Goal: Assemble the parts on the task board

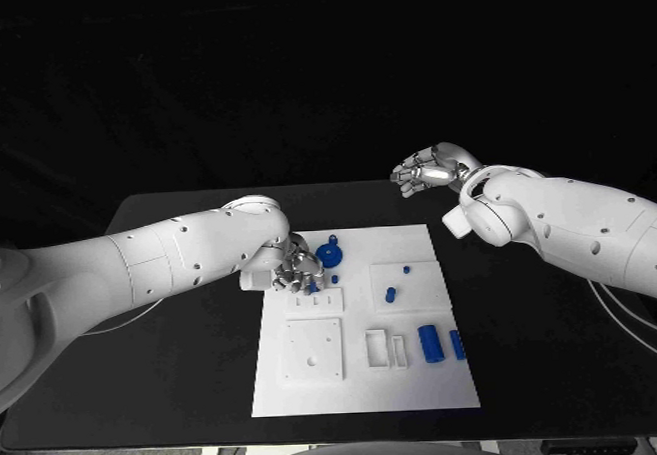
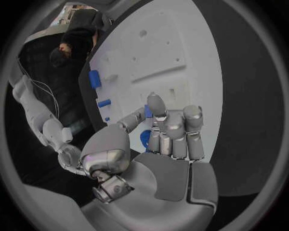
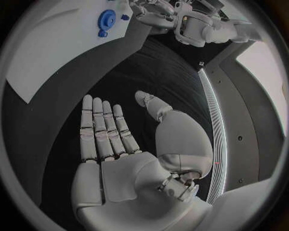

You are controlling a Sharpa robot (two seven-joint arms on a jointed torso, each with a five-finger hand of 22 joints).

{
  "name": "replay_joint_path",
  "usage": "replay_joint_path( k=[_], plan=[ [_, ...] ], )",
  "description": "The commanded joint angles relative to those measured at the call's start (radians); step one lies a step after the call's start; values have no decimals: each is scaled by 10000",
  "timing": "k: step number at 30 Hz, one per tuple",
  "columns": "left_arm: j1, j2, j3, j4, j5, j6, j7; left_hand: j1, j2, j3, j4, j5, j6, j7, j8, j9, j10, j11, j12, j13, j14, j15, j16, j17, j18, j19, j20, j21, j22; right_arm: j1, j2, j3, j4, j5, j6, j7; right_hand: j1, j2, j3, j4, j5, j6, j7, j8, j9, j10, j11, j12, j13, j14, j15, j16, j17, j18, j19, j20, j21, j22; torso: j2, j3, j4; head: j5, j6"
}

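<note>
Nearest to me on the task board (image 1: 360, 386) lie two blue cylinders (image 1: 440, 343), on their sides in the near right corner, well apart from either hand. My left hand (image 1: 291, 267) hovers over the board's far left part, fingers bent downward, just beside the blue gear (image 1: 329, 254), which lies to its right (whether a small blue part is pinched in those fingers I cannot tell). My right hand (image 1: 428, 171) is off the board over the black table (image 1: 174, 323), released, fingers straight and holding nothing. I judge the left is far nearer the gear.
</note>
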Motion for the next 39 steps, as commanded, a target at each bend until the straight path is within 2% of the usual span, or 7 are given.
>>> replay_joint_path(
  k=[1, 11, 19, 25, 36, 38, 39],
  plan=[
    [-36, -60, -16, 40, -108, 58, 186, 773, 561, 1069, -1036, 206, 104, -18, -72, 164, 18, -74, 10, 20, 89, -187, 45, -3, 114, 64, -1112, 68, -3, -3, -11, 2, 10, 7, 140, 61, -76, 2, -56, -3, 47, -76, 249, -62, -17, -8, 42, 11, -16, -49, 49, 3, -12, 142, -71, -23, -56, -17, 0, -3, -2, -3, -11],
    [-30, -267, 0, 311, 192, 433, 202, 875, 483, 1073, -1081, 336, 184, -29, -146, 138, 66, -83, -16, 35, 116, -193, 60, 2, 107, 74, -1100, 67, -10, -19, -40, 2, 5, 7, 142, 58, -78, 6, -60, -1, 48, -78, 250, -62, -20, -8, 43, 14, -24, -51, 50, 7, -19, 142, -71, -22, -57, -18, 4, -3, 3, -22, -23],
    [-7, -436, 76, 597, 301, 691, 198, 921, 455, 1074, -1097, 373, 219, -32, -184, 124, 84, -87, -34, 38, 124, -196, 63, 3, 103, 74, -1093, 64, -14, -33, -46, 2, 3, 7, 154, 56, -77, 8, -63, -1, 50, -80, 250, -61, -23, -9, 43, 17, -32, -52, 50, 11, -25, 142, -71, -22, -58, -18, -3, -4, 17, -25, -35],
    [16, -422, 79, 587, 436, 1176, 107, 934, 447, 1071, -1104, 378, 231, -33, -198, 119, 91, -88, -40, 39, 127, -197, 65, 3, 101, 75, -1091, 64, -15, -49, -46, 1, -3, 7, 158, 55, -77, 9, -64, -1, 51, -81, 251, -61, -24, -9, 43, 18, -36, -52, 50, 13, -29, 142, -72, -22, -58, -19, -1, -4, 8, -25, -34],
    [20, -333, 74, 471, 494, 1275, -71, 927, 471, 1027, -1036, 307, 242, -20, -266, 111, 88, -75, -85, 35, 103, -187, 46, -1, 91, 62, -1080, 49, -23, -54, -53, 1, 4, 7, 161, 52, -75, 9, -68, -3, 53, -83, 251, -61, -28, -10, 42, 21, -45, -54, 50, 16, -36, 142, -73, -22, -60, -20, -1, -2, 12, -14, -41],
    [20, -299, 71, 445, 487, 1222, -125, 935, 472, 982, -1026, -15, 268, -23, -297, 118, 103, -81, -100, 40, 93, -173, 47, 5, 101, 57, -1087, 45, -25, -54, -53, 1, 0, 7, 158, 52, -75, 9, -68, -3, 54, -83, 251, -60, -28, -10, 42, 21, -46, -55, 50, 17, -37, 142, -73, -22, -60, -21, 2, 0, 11, -14, -47],
    [20, -284, 69, 436, 439, 1211, -131, 952, 485, 923, -1008, -822, 320, -27, -312, 131, 132, -71, -106, 46, 87, -169, 61, 19, 114, 49, -1096, 41, -27, -54, -51, 1, 1, 7, 158, 52, -75, 9, -68, -3, 54, -84, 251, -61, -28, -10, 42, 21, -46, -55, 50, 17, -38, 142, -74, -22, -60, -21, 2, 0, 11, -14, -47]
  ],
)
